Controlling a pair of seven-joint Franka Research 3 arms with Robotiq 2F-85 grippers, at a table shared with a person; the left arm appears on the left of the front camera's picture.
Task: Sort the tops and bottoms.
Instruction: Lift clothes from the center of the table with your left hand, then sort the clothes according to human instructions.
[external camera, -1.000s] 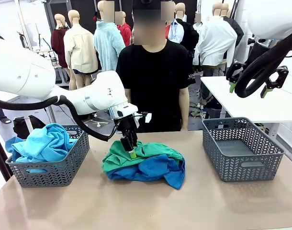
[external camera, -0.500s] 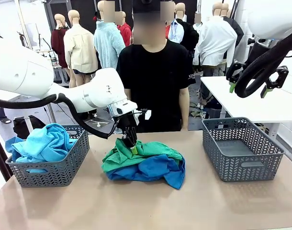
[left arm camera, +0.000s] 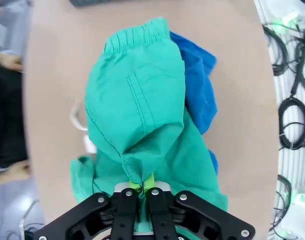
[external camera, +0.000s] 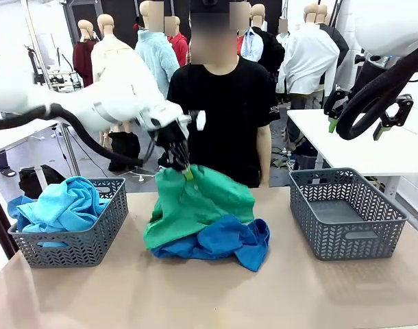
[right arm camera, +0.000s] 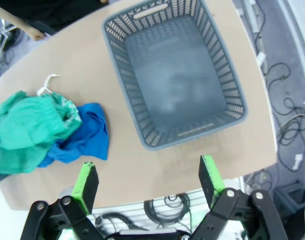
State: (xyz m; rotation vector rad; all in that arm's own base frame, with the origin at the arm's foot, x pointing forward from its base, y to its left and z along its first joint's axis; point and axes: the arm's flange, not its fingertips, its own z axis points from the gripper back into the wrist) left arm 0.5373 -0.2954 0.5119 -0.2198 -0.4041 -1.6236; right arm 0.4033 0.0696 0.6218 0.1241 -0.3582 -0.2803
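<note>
My left gripper point(external camera: 183, 170) is shut on a pinched fold of the emerald-green bottoms point(external camera: 195, 205), holding that fold raised above the table's middle. In the left wrist view the gripper point(left arm camera: 141, 185) clamps the cloth, and the bottoms point(left arm camera: 137, 110) hang down to the table with the elastic waistband farthest away. The royal blue top point(external camera: 226, 243) lies under and beside them on the table point(left arm camera: 197, 95). A light sky-blue top point(external camera: 58, 202) fills the left basket point(external camera: 92, 243). My right gripper point(external camera: 354, 127) hangs open, high at the right.
The grey right basket point(external camera: 312, 226) holds nothing. A person in a black shirt point(external camera: 223, 103) stands at the far edge, arms down. A white drawstring point(right arm camera: 46, 82) lies on the table beside the bottoms point(right arm camera: 27, 130). Bare tabletop point(external camera: 209, 295) spans the front.
The left gripper closed on the green bottoms and rose, pulling a fold up off the pile. The blue top stayed on the table. The right arm has not moved.
</note>
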